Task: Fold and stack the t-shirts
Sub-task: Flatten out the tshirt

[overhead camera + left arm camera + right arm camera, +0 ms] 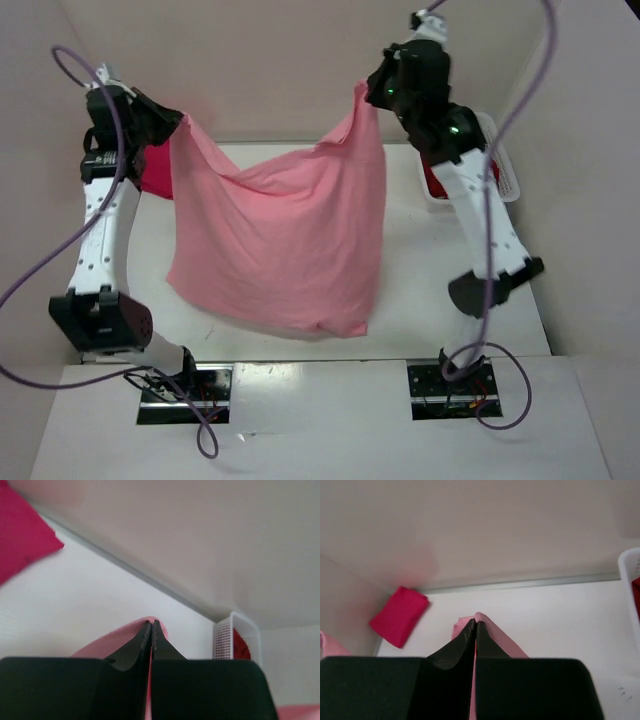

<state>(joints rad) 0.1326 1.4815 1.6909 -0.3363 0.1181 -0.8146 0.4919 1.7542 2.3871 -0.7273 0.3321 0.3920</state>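
light pink t-shirt (280, 240) hangs spread btwn the two arms, over the middle of the tabletop (440, 290). left jaws are shut tight on its top left corner, up by the far left corner of the tabletop; left wrist view shows pink cloth pinched btwn the black fingers (136, 647). right jaws are clamped on the other top corner, higher up, over the far edge; right wrist view shows the same pinch w/ pink cloth either side of the tips. top edge of the shirt sags in a dip btwn the two grips. bottom hangs down toward the near edge, bunched at its lower right; can't tell if it touches the tabletop. bright crimson-magenta t-shirt (399, 616) lies folded flat at the far left corner, partly hidden behind the left arm (100, 230) in the top view. dark red t-shirt (241, 647) sits inside the white lattice basket (223, 640) at the far right corner, behind the right arm (480, 210).
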